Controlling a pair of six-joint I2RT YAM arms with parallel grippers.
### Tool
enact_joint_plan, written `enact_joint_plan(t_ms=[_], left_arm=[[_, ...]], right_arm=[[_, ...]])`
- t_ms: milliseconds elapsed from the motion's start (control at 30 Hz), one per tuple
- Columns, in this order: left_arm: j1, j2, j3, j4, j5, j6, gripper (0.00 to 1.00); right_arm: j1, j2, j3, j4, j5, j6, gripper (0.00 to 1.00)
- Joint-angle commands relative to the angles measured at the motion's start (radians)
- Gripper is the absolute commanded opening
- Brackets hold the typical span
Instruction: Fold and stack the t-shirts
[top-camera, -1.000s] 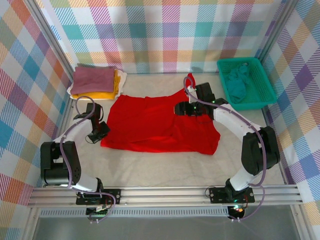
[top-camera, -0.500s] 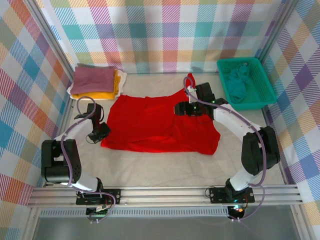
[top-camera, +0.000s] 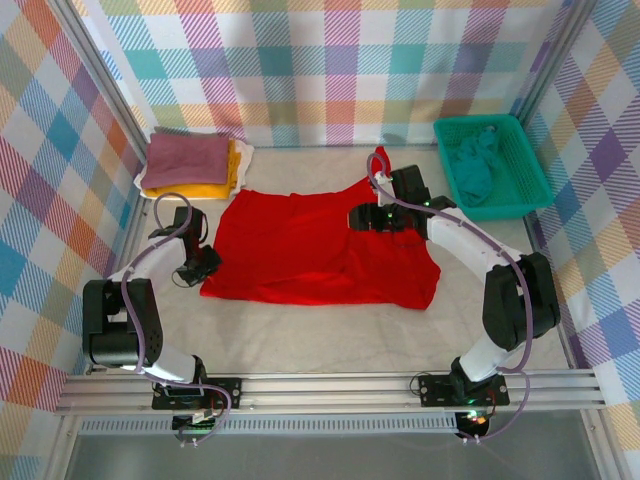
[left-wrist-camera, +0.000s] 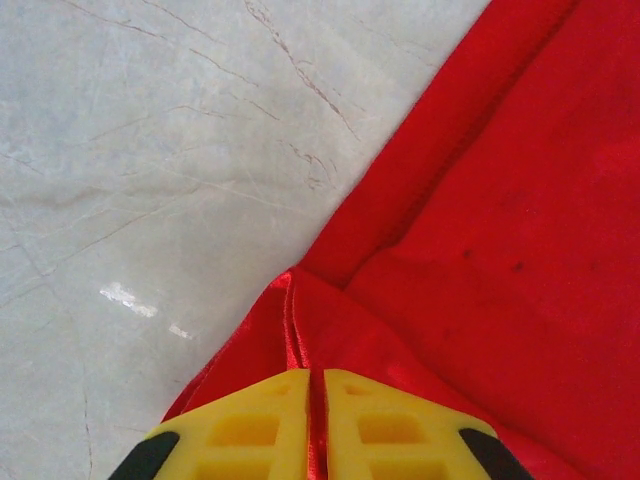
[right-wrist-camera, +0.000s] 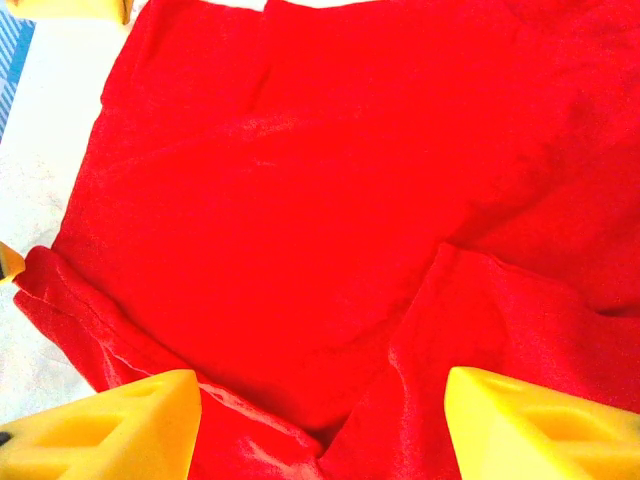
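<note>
Left gripper (left-wrist-camera: 315, 385) is pinched down on a thin fold of the red t-shirt (top-camera: 310, 250), near-left corner; right gripper (right-wrist-camera: 320, 400) hangs over its right side, fingers spread wide. Shirt's spread across the table (top-camera: 330, 330). Basket (top-camera: 480, 120) back-right holds 1 teal shirt (top-camera: 475, 162); folded stack (top-camera: 190, 162) sits back-left.

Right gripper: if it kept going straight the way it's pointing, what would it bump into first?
The red t-shirt. In the right wrist view the right gripper points its open fingers at the spread cloth, near a fold. How far off the cloth lies is hard to judge.
</note>
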Motion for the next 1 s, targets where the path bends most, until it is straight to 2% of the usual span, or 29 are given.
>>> enact_joint_plan(t_ms=[0,133,300,667,967], left_arm=[[0.004,-0.018,-0.012,-0.005,-0.001,0.01,0.17],[0.004,0.003,-0.031,0.021,0.002,0.005,0.17],[0.004,0.019,-0.029,0.036,0.009,0.004,0.0],[0.004,-0.073,0.031,0.016,0.006,-0.013,0.0],[0.005,0.058,0.179,0.048,-0.013,-0.006,0.0]], right_arm=[[0.005,0.006,-0.002,0.016,-0.02,0.001,0.66],[0.005,0.002,-0.004,0.012,-0.017,-0.003,0.67],[0.005,-0.003,-0.003,0.006,-0.011,-0.006,0.66],[0.005,-0.009,-0.002,0.015,0.048,0.024,0.67],[0.003,0.004,0.013,0.005,0.078,0.054,0.67]])
